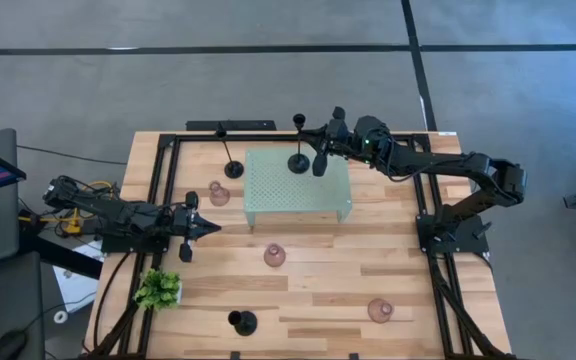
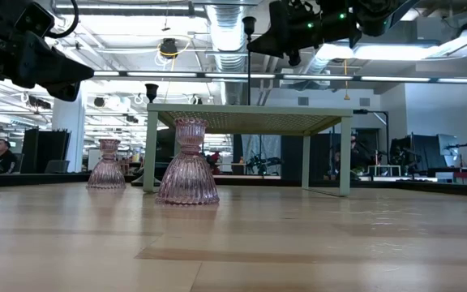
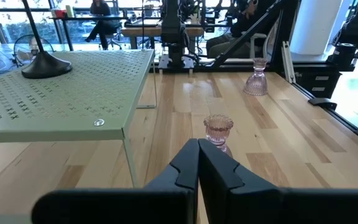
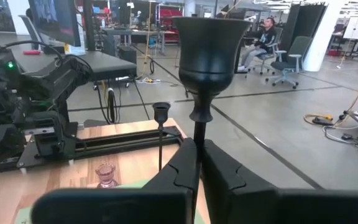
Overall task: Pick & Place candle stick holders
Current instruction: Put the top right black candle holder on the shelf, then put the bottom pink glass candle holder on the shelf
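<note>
Resting on the pale green perforated stand: one black candle stick holder, stem next to the right pincer, arm reaching over. Left pincer is hovering clenched above the table.

right gripper over pale green stand, at black candle holder on it | left gripper low over bench, left side | pink holders scattered | plant front-left
</note>
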Available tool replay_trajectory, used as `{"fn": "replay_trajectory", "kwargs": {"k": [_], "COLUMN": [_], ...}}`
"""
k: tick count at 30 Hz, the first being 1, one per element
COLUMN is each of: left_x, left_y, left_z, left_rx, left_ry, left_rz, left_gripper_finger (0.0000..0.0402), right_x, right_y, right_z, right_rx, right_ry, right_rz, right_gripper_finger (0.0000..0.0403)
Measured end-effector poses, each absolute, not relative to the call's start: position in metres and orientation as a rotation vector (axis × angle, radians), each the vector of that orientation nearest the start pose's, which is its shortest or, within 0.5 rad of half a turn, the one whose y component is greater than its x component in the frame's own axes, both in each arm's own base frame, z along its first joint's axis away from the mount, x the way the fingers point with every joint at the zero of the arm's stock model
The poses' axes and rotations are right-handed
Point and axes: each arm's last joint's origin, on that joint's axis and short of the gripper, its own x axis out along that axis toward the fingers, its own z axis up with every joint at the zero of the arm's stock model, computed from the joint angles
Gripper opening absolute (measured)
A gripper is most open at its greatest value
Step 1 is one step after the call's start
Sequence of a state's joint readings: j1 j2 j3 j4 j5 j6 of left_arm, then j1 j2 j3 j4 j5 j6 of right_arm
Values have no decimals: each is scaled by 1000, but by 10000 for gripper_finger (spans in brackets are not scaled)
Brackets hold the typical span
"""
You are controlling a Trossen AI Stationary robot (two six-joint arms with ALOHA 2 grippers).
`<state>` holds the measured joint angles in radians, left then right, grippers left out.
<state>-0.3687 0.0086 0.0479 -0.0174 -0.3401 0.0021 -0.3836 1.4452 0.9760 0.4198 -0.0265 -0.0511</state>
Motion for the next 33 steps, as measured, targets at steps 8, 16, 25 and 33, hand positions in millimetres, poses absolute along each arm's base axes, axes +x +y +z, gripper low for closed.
{"fn": "replay_trajectory", "kwargs": {"k": [8, 16, 25, 33], "left_x": [91, 91, 91, 91], "left_y": [-25, -25, -25, -25], "left_z": [177, 177, 177, 177], "left_rx": [-5, -10, -13, -13], "left_ry": [-20, -19, -19, -19], "left_rz": [-29, -29, -29, -29], "left_gripper_finger": [8, 8, 8, 8], "right_x": [306, 295, 247, 195], "right_y": [-122, -123, -104, -80], "right_z": [303, 312, 339, 340], "right_rx": [-74, -99, -102, -14], "right_ry": [64, 76, 199, 436], "right_rz": [-354, -371, -370, -347], "right_gripper_finger": [71, 134, 151, 110]}}
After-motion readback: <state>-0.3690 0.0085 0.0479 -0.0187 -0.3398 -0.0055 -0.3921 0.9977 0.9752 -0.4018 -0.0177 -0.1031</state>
